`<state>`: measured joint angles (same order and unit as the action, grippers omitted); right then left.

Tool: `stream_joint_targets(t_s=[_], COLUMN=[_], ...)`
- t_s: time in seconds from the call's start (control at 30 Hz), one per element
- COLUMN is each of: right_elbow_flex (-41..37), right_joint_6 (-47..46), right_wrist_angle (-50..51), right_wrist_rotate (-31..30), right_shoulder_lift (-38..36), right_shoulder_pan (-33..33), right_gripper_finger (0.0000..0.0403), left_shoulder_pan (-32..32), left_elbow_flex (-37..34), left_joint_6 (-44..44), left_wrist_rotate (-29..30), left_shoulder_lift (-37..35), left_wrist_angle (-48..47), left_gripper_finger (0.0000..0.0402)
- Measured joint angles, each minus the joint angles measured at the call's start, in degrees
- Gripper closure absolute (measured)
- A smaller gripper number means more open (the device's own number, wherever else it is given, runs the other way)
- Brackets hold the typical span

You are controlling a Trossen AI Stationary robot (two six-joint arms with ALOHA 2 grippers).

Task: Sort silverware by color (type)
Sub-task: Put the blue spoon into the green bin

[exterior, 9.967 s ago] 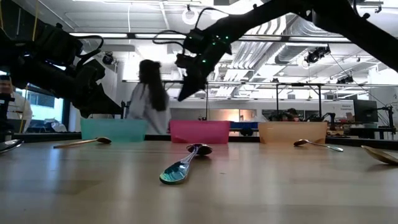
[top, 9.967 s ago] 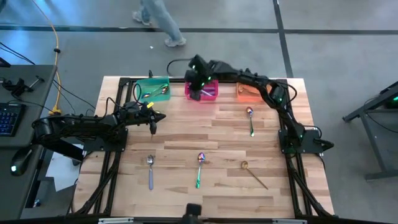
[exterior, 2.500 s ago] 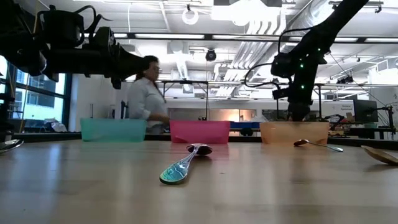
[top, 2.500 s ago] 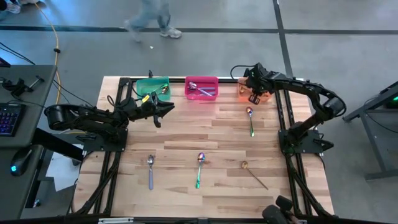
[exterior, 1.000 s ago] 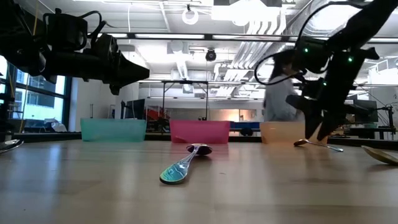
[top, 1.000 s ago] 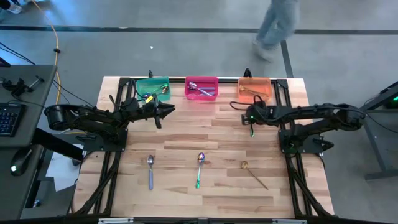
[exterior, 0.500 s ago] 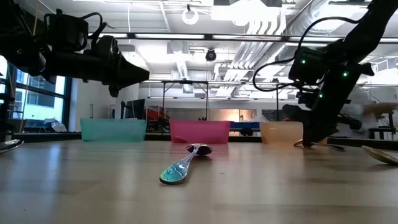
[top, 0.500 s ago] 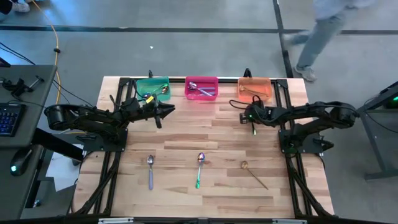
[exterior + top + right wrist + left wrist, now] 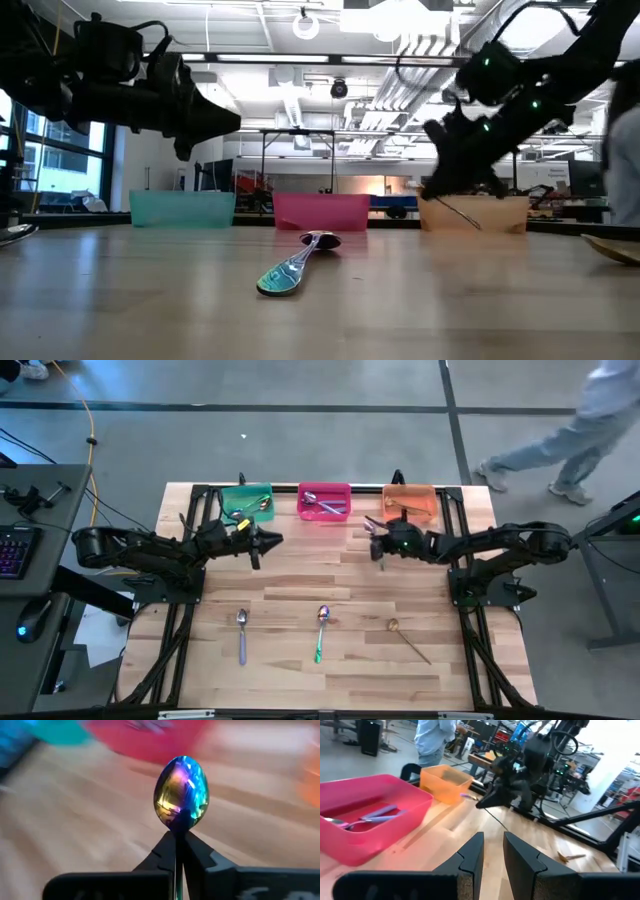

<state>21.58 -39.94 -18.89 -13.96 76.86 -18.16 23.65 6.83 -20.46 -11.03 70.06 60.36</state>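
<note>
My right gripper [image 9: 377,544] hovers in front of the gap between the pink bin [image 9: 324,501] and the orange bin [image 9: 410,503], shut on an iridescent spoon [image 9: 181,792]. My left gripper [image 9: 268,540] hangs in front of the teal bin [image 9: 245,501], pointing toward the table's right; its fingers [image 9: 471,854] stand slightly apart with nothing between them. Three spoons lie flat near the front edge: a lavender-handled one [image 9: 241,635], a green-handled one [image 9: 320,632] and a gold one [image 9: 408,640]. More spoons lie in the bins. My right gripper pinches the spoon's neck [image 9: 179,824] just under the bowl between its two fingertips. The rainbow bowl stands out beyond the fingertips. The fingers slant down toward the table's left. The thin handle [image 9: 465,215] trails down and back under the gripper, clear of the table.
The three bins stand in a row along the far edge. A person [image 9: 590,415] walks on the floor beyond the table's far right corner. Bare wood [image 9: 320,575] lies between the grippers and the front row of spoons.
My right gripper has shut on the spoon that lay in front of the orange bin and lifted it clear of the table. It then carried it toward the table's left, tipping its fingers as it went. The person behind the table has walked toward the right.
</note>
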Motion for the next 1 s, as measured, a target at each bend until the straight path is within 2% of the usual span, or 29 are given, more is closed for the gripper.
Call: stream_joint_targets(t_s=[0.17, 0.37, 0.63, 0.83, 1.0], right_elbow_flex=[0.0, 0.3, 8.9, 15.2, 19.6], right_joint_6=[5.1, 11.3, 21.8, 25.2, 27.8], right_wrist_angle=[-14.4, -28.7, -29.4, -29.4, -29.5], right_wrist_rotate=[0.9, 0.9, 1.2, 8.0, 13.3], right_shoulder_lift=[0.0, 0.0, 1.0, 4.2, 7.8], right_shoulder_pan=[2.9, 6.4, 10.0, 10.6, 10.7], right_gripper_finger=[0.0402, 0.0402, 0.0403, 0.0403, 0.0403], left_shoulder_pan=[-2.0, -5.9, -8.9, -9.5, -9.5], left_elbow_flex=[1.1, 7.4, 16.9, 23.0, 26.0], left_joint_6=[-1.1, 0.9, 4.3, 6.6, 7.6], left_wrist_rotate=[1.3, 1.4, 1.4, -0.7, -3.7], left_shoulder_lift=[0.0, 2.5, 12.7, 17.1, 17.4], left_wrist_angle=[-1.2, -6.2, -8.1, -6.6, -3.2], left_gripper_finger=[0.0337, 0.0324, 0.0268, 0.0216, 0.0204])
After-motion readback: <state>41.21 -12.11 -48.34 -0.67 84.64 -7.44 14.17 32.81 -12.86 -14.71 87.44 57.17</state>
